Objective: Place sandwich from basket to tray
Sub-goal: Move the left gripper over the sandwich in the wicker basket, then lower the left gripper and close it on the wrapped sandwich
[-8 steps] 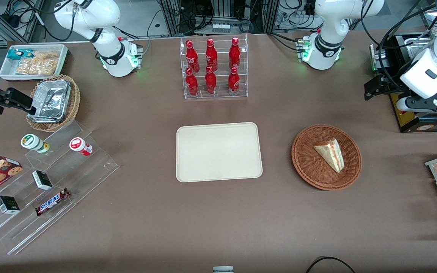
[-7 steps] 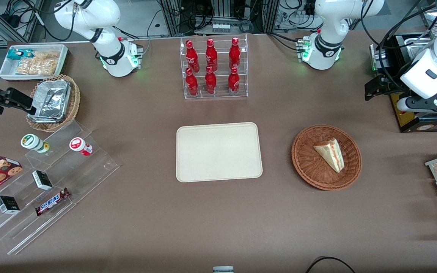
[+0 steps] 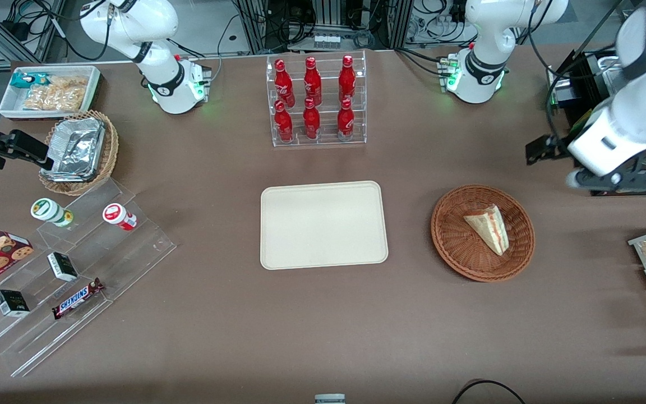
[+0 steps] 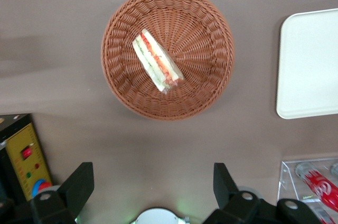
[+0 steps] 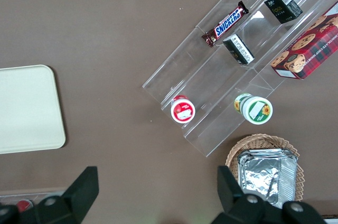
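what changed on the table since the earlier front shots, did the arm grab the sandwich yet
No grab yet. The working left arm has swung in toward the basket, and its gripper now hangs open above the table beside it, holding nothing. The sandwich lies in the basket as before, and the tray has not moved and holds nothing.

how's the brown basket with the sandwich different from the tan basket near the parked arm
The reddish-brown basket is round, shallow and dark, and holds one sandwich. The tan basket is lighter, looks deeper, and is filled with foil containers. The reddish-brown basket lies toward the working arm's end, beside the tray; the tan basket lies at the parked arm's end. Both are woven wicker. The gripper hangs open, well above the reddish-brown basket.
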`<state>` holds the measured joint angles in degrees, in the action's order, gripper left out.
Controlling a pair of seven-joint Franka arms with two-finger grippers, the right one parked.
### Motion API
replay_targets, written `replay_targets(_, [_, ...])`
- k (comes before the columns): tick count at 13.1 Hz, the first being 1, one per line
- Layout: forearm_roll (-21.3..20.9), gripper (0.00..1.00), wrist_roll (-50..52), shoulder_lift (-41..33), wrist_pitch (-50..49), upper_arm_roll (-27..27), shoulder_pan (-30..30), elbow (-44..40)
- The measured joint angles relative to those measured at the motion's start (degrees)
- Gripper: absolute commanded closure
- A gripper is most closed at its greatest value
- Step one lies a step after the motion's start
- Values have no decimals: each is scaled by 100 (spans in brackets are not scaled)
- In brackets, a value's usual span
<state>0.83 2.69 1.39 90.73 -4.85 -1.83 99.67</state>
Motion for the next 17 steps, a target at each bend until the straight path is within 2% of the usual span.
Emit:
replay_targets(6, [0,0,9,82,2056,-11,-1,1668])
replay_targets(8, [10,0,296,79,2544,-11,-1,2039])
replay_targets(11, [19,0,1510,74,3360,-11,0,2536])
replay_targets(14, [27,0,3012,105,3739,-11,0,2795])
replay_targets(17, [29,0,3671,359,4080,-11,0,2861])
